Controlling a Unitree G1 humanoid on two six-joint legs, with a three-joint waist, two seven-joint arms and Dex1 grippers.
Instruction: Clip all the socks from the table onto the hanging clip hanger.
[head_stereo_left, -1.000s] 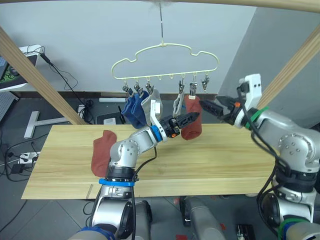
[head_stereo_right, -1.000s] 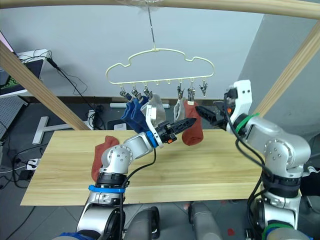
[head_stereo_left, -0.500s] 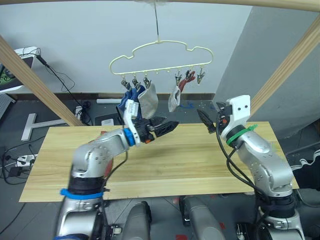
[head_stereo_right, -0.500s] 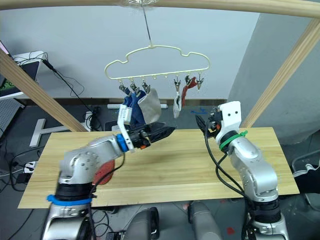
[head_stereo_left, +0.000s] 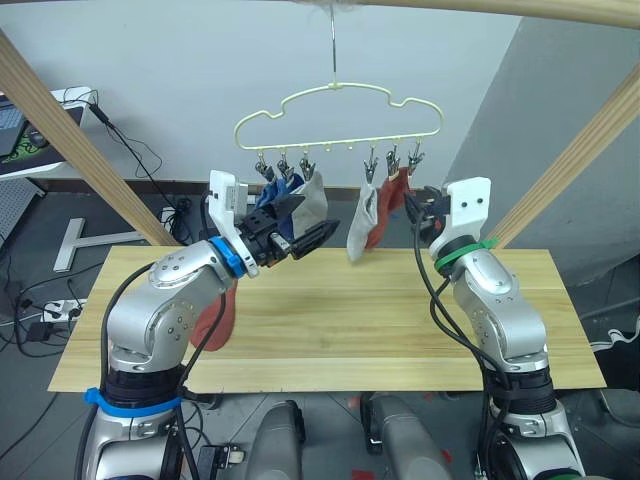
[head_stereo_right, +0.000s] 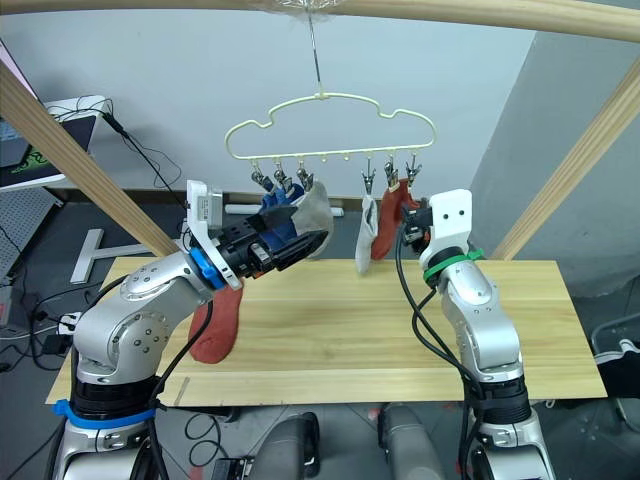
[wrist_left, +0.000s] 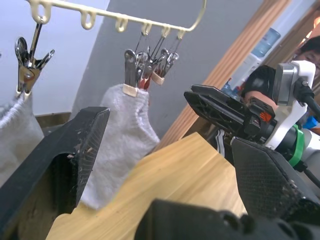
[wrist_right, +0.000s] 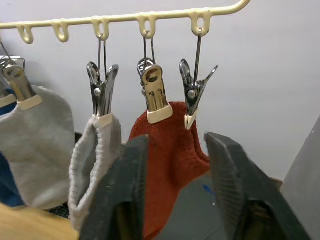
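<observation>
The pale-yellow clip hanger (head_stereo_left: 338, 122) hangs by its metal hook from a round wooden pole (head_stereo_right: 420, 8) above the far edge of the table (head_stereo_left: 400, 320). Five socks are clipped along its bar: two blue socks (head_stereo_right: 272, 208) and a light grey sock (head_stereo_left: 312, 195) bunched on the robot's left, then a second grey sock (wrist_right: 92, 165) and a rust-red sock (wrist_right: 172, 150) side by side on the right. In the right wrist view the outermost clip (wrist_right: 194, 92) sits just beside the red sock's clip, its tip touching the sock's top edge; whether it grips fabric cannot be told. The sixth sock, rust-red (head_stereo_right: 218, 318), lies on the table's left part behind the left forearm, short of the near edge.

The left gripper (head_stereo_left: 305, 235) is raised in front of the blue and grey socks, fingers spread and holding nothing. The right gripper (wrist_right: 175, 185) points nearly level at the red sock from close by, its fingers apart and empty, with the sock hanging behind the gap between them.

Two slanted wooden poles (head_stereo_left: 75, 130) flank the table, one on each side. Cables (head_stereo_left: 40, 300), a power strip and a white stand foot lie on the floor to the left. The middle and right of the tabletop are bare wood, and a grey wall stands close behind the right arm
</observation>
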